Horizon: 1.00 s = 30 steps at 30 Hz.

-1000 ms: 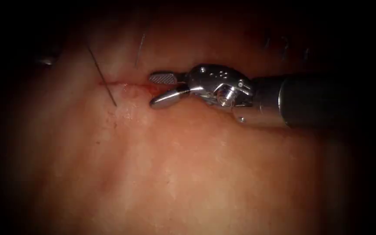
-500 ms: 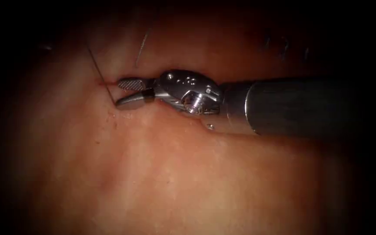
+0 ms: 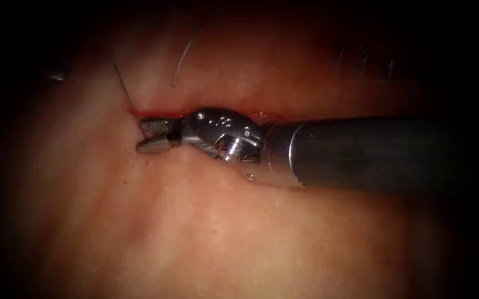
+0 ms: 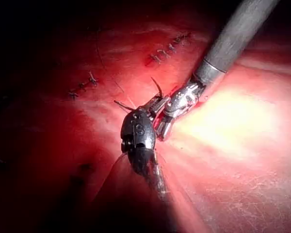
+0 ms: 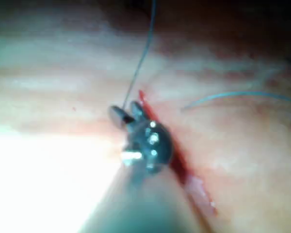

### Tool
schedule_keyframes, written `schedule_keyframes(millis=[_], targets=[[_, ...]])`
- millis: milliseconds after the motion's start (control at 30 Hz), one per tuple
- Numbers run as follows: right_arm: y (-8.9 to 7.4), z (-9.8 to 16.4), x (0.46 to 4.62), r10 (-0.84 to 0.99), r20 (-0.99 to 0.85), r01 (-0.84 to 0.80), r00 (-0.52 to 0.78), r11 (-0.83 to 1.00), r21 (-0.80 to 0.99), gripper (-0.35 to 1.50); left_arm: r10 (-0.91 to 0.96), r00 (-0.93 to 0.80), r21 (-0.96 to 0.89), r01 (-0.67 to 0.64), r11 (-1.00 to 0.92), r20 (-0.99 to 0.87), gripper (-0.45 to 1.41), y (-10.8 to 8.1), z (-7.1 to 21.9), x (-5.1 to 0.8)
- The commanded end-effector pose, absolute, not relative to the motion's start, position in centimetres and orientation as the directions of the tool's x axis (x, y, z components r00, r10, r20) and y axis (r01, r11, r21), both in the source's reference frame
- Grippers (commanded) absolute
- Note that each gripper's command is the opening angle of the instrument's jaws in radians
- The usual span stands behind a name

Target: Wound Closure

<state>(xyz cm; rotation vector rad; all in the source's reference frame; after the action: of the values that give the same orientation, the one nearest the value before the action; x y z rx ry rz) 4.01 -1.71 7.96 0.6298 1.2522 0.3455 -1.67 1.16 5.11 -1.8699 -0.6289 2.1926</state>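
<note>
The cut (image 3: 153,113) ran as a thin red line across the upper middle of the endoscope view, edged with red fluid (image 3: 267,115), and the right tool (image 3: 149,136) lay along it from the right of the frame, its tips at the cut's left end. Its jaws stood slightly parted, the ribbed face of the upper one showing, and they clamped nothing. A dark thread (image 3: 120,77) came down from the upper left of the frame to the cut's left end, just above those tips. In the right wrist view the same thread (image 5: 140,63) dropped to the gap between the parted jaws of the right tool (image 5: 127,110); whether it touched them could not be told. The cut (image 5: 179,165) passed beside the tool's wrist there. A second thin strand (image 3: 184,55) lay on the tissue (image 3: 222,232) above the cut, apart from the tool. None of these thin lines was the needle.

In the left wrist view the left tool (image 4: 138,127) sat just beside the right tool (image 4: 157,116), close to touching, with the two ends of the dark curved needle (image 4: 157,87) sticking out at the left tool's jaws. The left tool held the needle.

Finished stitches (image 3: 361,55) lay at the upper right of the endoscope view, well apart from the tools.
</note>
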Motion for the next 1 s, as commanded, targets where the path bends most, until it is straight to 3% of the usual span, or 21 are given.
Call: schedule_keyframes(millis=[33,333,633,1000], targets=[[-1.7,8.0,4.08,0.569,-0.766,0.100,0.299,0.780,0.618,-0.35,0.406,-0.185,-0.432,0.128,-0.893,-0.895,-0.45,1.2,5.2,-1.72],[-2.0,7.7,3.98,0.617,-0.699,0.102,0.361,0.719,0.688,-0.35,0.401,-0.128,-0.417,0.145,-0.897,-0.907,-0.45,1.0,5.3,-1.85],[-2.4,6.9,4.24,0.617,-0.693,0.163,0.372,0.692,0.704,-0.35,0.387,-0.121,-0.402,0.136,-0.906,-0.914,-0.45,0.8,5.5,-1.91],[-2.4,6.6,4.31,0.607,-0.738,0.175,0.295,0.725,0.666,-0.35,0.388,-0.136,-0.403,0.106,-0.909,-0.911,-0.45,0.9,5.5,-1.72]])
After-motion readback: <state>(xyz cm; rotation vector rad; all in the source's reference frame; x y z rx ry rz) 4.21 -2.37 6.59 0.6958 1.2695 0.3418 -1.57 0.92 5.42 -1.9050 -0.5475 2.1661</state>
